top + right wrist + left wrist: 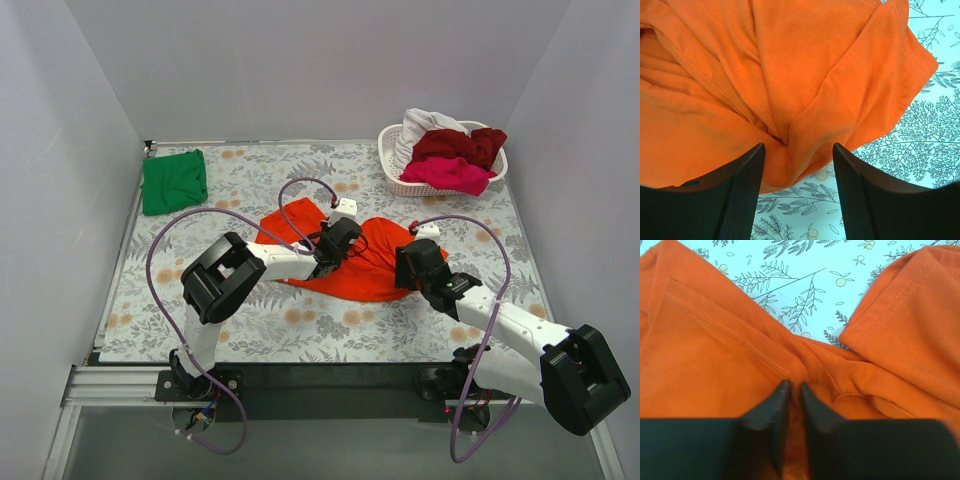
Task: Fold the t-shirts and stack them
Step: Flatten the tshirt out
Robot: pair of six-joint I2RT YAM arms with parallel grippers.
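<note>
The bright orange-red t-shirt [362,262] lies crumpled in the middle of the table. My left gripper [340,243] sits on its left part. In the left wrist view its jaws [793,386] are shut on a pinch of the orange cloth [715,370] near a stitched hem. My right gripper [412,262] is at the shirt's right edge. In the right wrist view it [798,148] is open, with a fold of the orange shirt [805,75] lying between and just ahead of the fingers. A folded green t-shirt [174,181] lies at the far left corner.
A white lattice basket [397,183] at the far right holds white [424,127], dark red [460,145] and magenta pink [448,175] shirts. The floral tablecloth [250,320] covers the table. White walls close in on three sides. Purple cables loop over both arms.
</note>
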